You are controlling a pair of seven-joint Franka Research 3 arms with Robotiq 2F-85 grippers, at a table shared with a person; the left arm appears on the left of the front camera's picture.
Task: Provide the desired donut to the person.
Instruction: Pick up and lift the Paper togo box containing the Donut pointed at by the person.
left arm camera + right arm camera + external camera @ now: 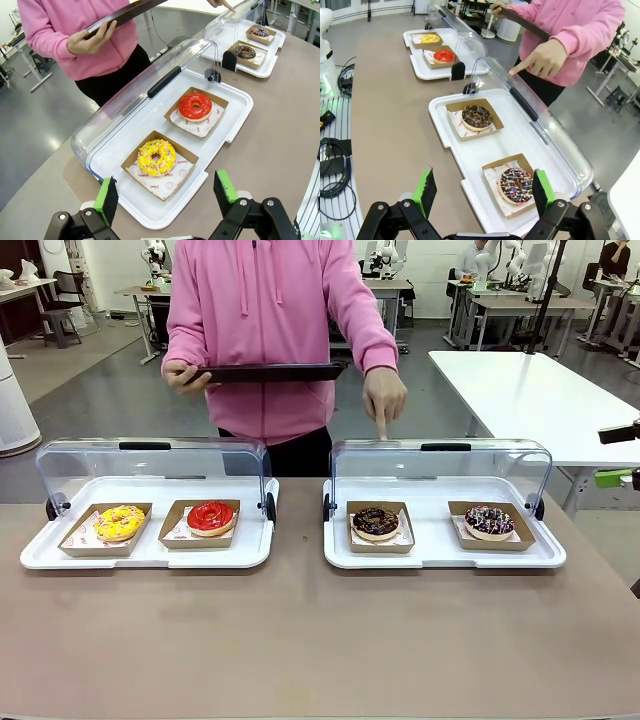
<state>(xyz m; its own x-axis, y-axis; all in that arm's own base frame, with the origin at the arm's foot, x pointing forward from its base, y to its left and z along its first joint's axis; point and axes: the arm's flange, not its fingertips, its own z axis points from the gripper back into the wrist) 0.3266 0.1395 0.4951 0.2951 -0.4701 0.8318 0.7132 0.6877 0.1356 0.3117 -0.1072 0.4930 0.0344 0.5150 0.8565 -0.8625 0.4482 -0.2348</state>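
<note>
Well, glossy chocolate donut [376, 522], cardboard tray [380, 549].

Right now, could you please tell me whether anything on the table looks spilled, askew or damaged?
Nothing stands out. The left tray and the right tray sit square on the table, lids swung back, and the yellow donut, red donut, chocolate donut and sprinkled donut each lie whole in their own cardboard boat.

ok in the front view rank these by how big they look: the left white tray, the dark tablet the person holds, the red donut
1. left white tray
2. dark tablet, seen edge-on and farther off, so its true size is unsure
3. red donut
</note>
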